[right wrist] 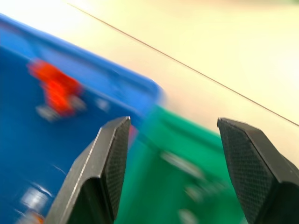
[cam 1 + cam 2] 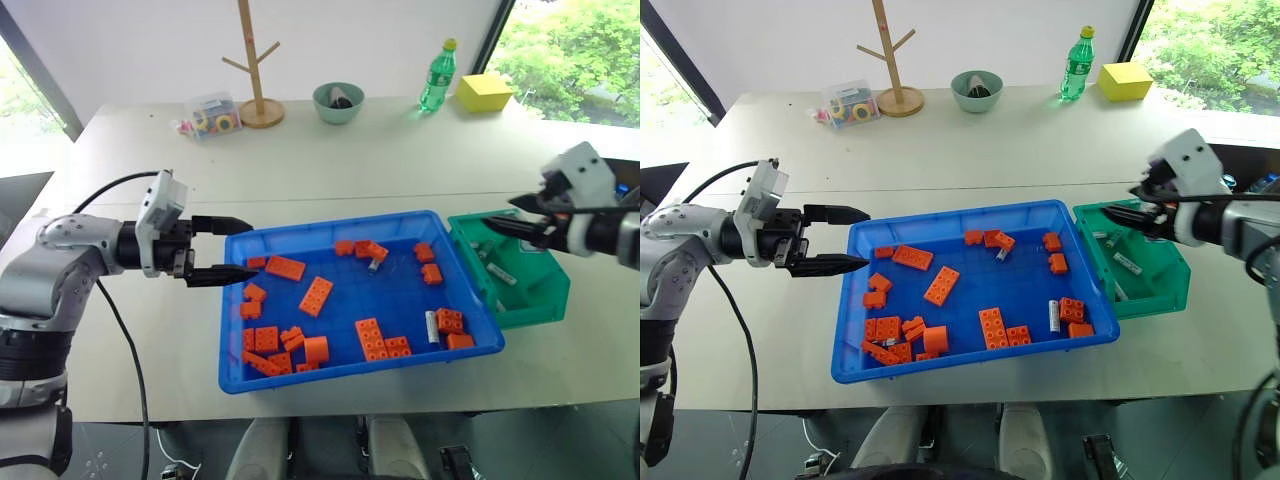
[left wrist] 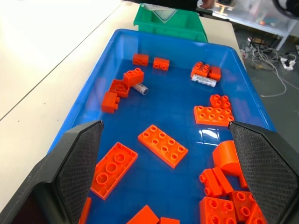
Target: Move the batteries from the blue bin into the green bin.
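Two batteries lie in the blue bin where we can see them: one near its right end, just beside a small cluster of orange bricks, and one toward the far side, touching another orange brick. More orange bricks are scattered over the floor of the bin, thickest at its near left corner. The green bin stands against the right end of the blue one, and we see pale, slim batteries lying inside it; how many we cannot tell.

Our left gripper hangs at the left rim of the blue bin, pointing across it. Its two black fingers are spread wide and hold nothing; the left wrist view looks between them down the length of the bin toward the green one at the far end.

Our right gripper is above the green bin, pointing left toward the blue one. In the right wrist view its fingers stand apart with nothing between them, and the corner of the blue bin and the green bin show blurred beyond them.

On the table behind the bins we see a wooden stand, a pale-green bowl, a green bottle, a yellow block and a clear box of coloured pieces.
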`<control>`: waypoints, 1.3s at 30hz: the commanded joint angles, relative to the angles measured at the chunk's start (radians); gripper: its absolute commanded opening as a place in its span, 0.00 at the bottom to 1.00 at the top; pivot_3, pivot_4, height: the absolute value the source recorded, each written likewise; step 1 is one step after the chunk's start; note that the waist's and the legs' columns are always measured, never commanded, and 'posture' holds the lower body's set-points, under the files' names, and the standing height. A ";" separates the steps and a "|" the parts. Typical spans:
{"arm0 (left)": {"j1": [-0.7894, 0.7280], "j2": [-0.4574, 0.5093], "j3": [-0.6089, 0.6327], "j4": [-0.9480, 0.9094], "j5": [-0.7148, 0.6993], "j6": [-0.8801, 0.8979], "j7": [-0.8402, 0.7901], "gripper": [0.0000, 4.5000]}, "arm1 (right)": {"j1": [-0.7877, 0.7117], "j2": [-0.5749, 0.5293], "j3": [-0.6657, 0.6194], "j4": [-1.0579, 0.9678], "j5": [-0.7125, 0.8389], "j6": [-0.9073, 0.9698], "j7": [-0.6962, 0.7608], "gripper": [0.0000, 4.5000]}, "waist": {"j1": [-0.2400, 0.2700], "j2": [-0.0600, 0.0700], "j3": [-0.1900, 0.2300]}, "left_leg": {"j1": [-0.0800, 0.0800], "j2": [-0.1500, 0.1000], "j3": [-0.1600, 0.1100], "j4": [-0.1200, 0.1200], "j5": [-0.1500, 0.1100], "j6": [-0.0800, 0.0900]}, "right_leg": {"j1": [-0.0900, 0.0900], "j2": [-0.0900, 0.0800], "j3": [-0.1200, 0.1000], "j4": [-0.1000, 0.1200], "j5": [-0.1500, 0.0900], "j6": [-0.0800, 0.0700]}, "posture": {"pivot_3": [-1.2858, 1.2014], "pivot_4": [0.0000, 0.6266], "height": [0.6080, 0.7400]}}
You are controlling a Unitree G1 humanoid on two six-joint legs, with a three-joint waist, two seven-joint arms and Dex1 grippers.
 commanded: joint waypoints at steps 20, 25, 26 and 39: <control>0.002 0.020 0.041 -0.045 -0.010 0.007 0.027 1.00 | -0.020 0.305 0.263 0.106 -0.102 -0.073 -0.146 0.68 | 0.001 -0.001 0.000 | -0.001 -0.002 0.000 0.001 0.000 0.000 | 0.000 0.001 -0.001 0.002 0.000 0.000 | 0.52 0.24 0.72; -0.001 0.021 0.045 -0.049 -0.014 0.012 0.034 1.00 | -0.046 0.268 0.230 0.062 -0.105 -0.049 -0.139 0.68 | 0.004 -0.001 0.000 | -0.001 -0.002 0.000 0.001 0.000 0.000 | 0.000 0.001 -0.001 0.002 0.000 0.000 | 0.52 0.24 0.72; 0.000 0.022 0.045 -0.050 -0.014 0.012 0.035 1.00 | -0.043 0.247 0.221 0.044 -0.103 -0.040 -0.133 0.68 | 0.005 -0.001 0.000 | -0.001 -0.003 0.000 0.001 0.000 0.000 | 0.000 0.001 -0.001 0.002 0.000 0.000 | 0.52 0.24 0.72; -0.027 -0.006 0.018 -0.029 -0.006 0.001 0.042 1.00 | -0.051 0.281 0.249 0.006 -0.077 -0.002 -0.153 0.68 | 0.001 -0.001 0.000 | 0.000 -0.002 0.000 0.001 0.000 0.000 | 0.000 0.001 0.000 0.002 0.000 0.000 | 0.52 0.24 0.72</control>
